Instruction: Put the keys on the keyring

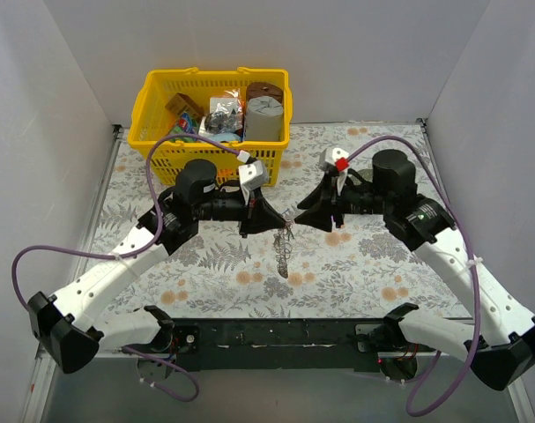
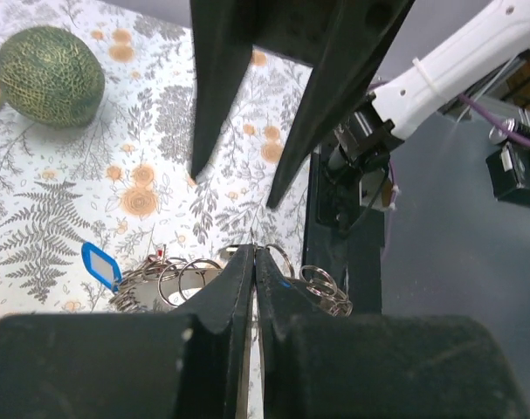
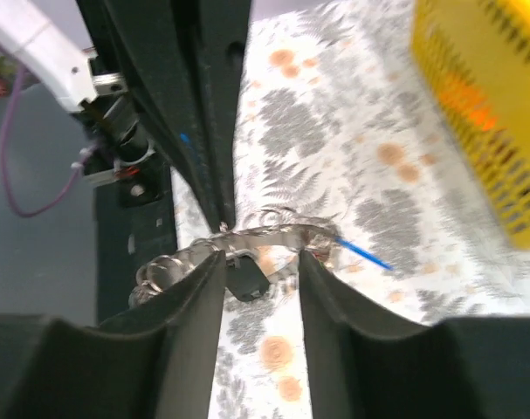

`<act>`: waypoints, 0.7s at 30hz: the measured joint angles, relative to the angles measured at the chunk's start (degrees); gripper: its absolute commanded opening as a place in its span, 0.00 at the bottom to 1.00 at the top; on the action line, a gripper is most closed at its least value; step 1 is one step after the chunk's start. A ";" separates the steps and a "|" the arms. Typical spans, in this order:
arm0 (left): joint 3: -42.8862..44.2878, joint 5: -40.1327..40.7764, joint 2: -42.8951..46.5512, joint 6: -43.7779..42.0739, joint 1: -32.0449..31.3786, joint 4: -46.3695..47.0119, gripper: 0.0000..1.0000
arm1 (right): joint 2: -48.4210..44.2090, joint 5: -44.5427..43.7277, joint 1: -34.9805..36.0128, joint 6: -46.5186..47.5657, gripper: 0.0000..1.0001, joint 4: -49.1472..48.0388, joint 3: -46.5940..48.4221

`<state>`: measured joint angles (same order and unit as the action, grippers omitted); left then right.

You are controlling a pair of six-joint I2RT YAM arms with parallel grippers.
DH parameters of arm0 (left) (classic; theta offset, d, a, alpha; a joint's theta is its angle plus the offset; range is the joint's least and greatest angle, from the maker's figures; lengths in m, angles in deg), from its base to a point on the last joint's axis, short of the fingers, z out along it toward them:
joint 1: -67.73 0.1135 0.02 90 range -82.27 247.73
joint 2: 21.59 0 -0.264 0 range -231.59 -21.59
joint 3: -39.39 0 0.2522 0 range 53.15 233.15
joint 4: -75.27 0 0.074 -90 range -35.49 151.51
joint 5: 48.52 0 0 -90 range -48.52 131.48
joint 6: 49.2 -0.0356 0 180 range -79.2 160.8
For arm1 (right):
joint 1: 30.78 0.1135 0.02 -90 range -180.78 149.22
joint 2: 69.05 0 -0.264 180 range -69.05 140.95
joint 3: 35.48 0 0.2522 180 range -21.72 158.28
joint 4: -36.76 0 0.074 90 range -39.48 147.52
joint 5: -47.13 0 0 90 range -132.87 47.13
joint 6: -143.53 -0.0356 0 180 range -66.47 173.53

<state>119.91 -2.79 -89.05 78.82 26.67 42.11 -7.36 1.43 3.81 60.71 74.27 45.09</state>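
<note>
Pinching the large silver-grey metal keyring (image 3: 278,232) off the table, my left gripper (image 2: 254,255) steadies it; my right gripper (image 3: 260,258), jaws parted around it, could reposition the small blue-headed key (image 2: 99,262).

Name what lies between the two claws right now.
The keyring, a cluster of metal rings, lies between the left claw and the right claw; the top view shows it.
</note>
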 measured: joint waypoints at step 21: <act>-21.31 1.86 10.01 20.96 0.00 48.24 0.00 | -4.94 10.86 -4.63 -13.42 0.48 -19.93 -5.22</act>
<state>98.60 -0.93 -79.04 99.78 26.67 90.35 -12.29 12.29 -0.82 47.29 54.34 39.87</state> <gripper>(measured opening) 0.013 0.586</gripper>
